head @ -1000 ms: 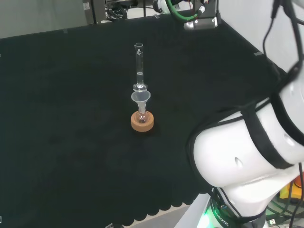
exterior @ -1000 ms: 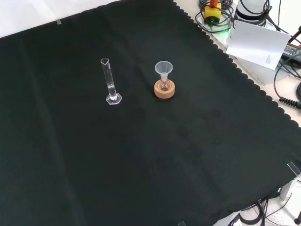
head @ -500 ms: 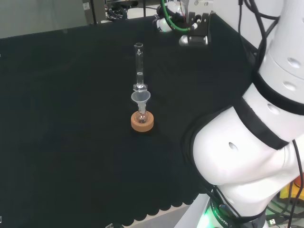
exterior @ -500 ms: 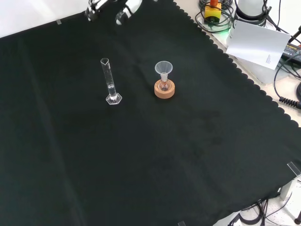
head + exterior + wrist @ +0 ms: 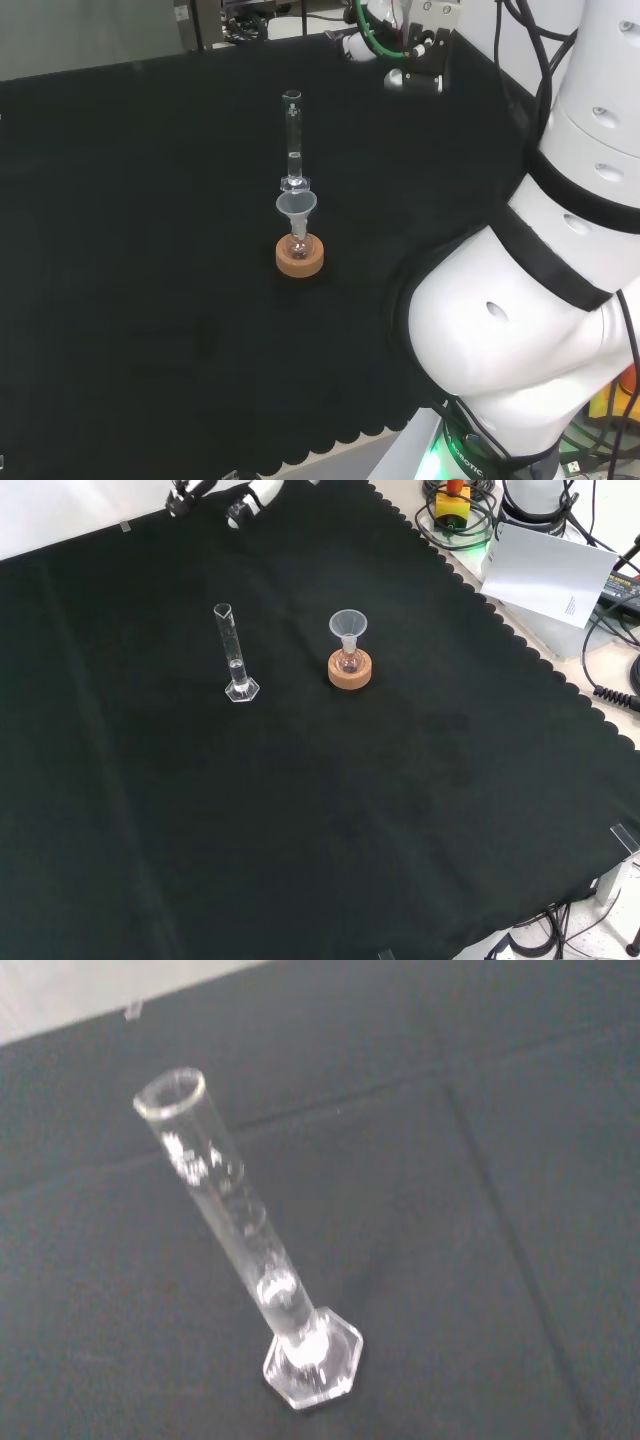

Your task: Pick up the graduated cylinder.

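A: Up at the far edge of the cloth in the front view, the hand (image 5: 240, 502) comes in from the top. Black-and-white fingers (image 5: 180, 497) hang over the cloth's border, spread and roughly straight, holding nothing. I log it as relaxed and empty.

B: Agreed. Head view puts the hand (image 5: 414, 60) at the top, right of centre, well apart from the glassware. Against half a second ago?

A: Front view: the fingers have shifted a little up and to the left. Head view: the hand has moved slightly right. One second ago the front view had none of it.

B: Next, the graduated cylinder (image 5: 234, 654).

A: Upright on its hexagonal foot on the black cloth (image 5: 300, 810), long axis vertical, open mouth up. Front view: it stands left of the cork stand, near but apart. Head view: the cylinder (image 5: 292, 140) rises behind that stand, nearly in line with it.

B: Wrist view?

A: The cylinder (image 5: 240, 1240) is close and large, leaning across the picture from foot to rim. That slant comes from the camera's angle. Graduation marks are faint along the tube.

B: Position versus earlier frames?

A: Unchanged in both fixed views.

B: Other ware?

A: A small flask (image 5: 349, 662) sits in a cork ring stand (image 5: 350, 672) with a clear funnel (image 5: 348, 626) in its neck. It is likewise unmoved.
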You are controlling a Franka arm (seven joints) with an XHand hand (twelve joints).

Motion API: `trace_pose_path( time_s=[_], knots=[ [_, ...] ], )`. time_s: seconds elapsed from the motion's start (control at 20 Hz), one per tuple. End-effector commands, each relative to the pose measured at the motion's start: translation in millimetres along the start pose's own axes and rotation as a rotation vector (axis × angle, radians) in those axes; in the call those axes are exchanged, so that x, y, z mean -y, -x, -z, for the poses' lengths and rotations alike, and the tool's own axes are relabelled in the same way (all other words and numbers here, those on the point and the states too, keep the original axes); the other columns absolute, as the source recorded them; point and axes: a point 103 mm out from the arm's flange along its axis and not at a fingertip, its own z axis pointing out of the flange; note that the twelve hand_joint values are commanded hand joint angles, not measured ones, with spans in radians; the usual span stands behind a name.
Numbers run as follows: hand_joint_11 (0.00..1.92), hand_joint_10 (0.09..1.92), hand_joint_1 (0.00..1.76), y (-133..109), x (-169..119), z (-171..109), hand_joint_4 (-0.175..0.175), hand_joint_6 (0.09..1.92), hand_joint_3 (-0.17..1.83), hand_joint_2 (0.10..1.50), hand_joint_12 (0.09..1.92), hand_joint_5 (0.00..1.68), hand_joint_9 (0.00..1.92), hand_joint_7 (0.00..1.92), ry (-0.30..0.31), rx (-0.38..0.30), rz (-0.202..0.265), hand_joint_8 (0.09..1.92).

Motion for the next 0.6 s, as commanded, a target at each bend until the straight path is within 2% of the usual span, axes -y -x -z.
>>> trace_pose_path(
  time_s=[0.05,0.35,0.6],
  knots=[
    [0.17,0.66,0.59,-5,-37,-81,-0.043,0.09,-0.17,1.23,1.37,0.33,0.36,0.14,-0.048,-0.079,0.103,0.63],
    [0.23,0.67,0.64,-3,-36,-94,-0.046,0.09,-0.17,1.2,1.36,0.37,0.44,0.22,-0.039,-0.087,0.113,0.66],
    [0.31,0.65,0.73,5,-33,-109,-0.046,0.09,-0.17,1.15,1.35,0.37,0.5,0.27,-0.031,-0.18,0.146,0.67]
  ],
)
